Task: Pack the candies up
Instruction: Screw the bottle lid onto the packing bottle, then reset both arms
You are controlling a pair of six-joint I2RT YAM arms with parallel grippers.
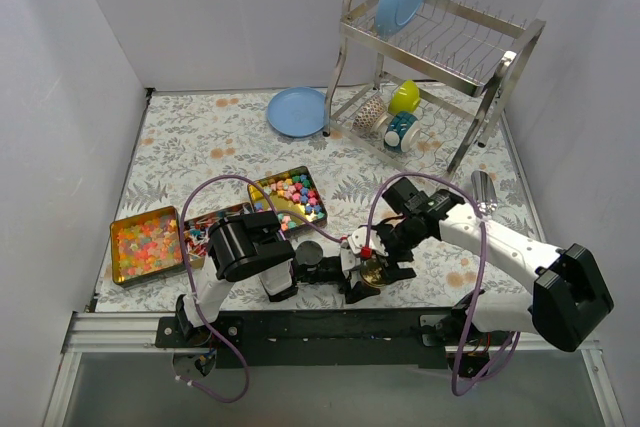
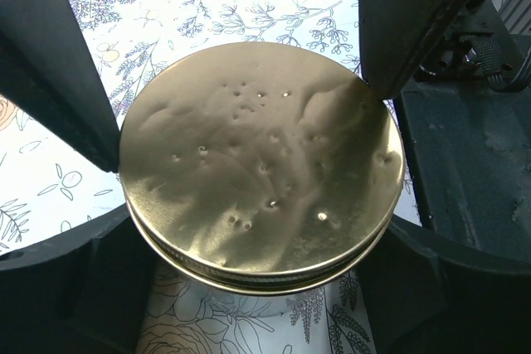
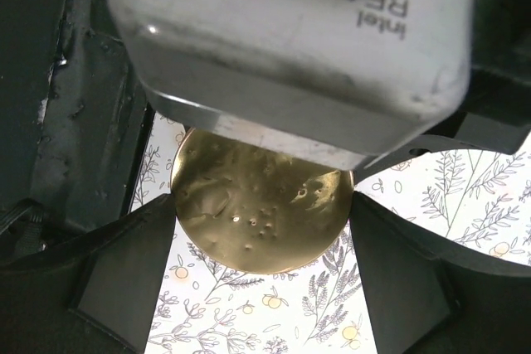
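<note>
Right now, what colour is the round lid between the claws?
Gold, with small dents. The lid shows best in the left wrist view.

Upside-down "intel RE" on grey camera casing (image 3: 290, 39)

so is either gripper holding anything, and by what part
Left gripper clamps the jar by its body, below the gold lid. Right gripper straddles it too; contact unclear.
</note>
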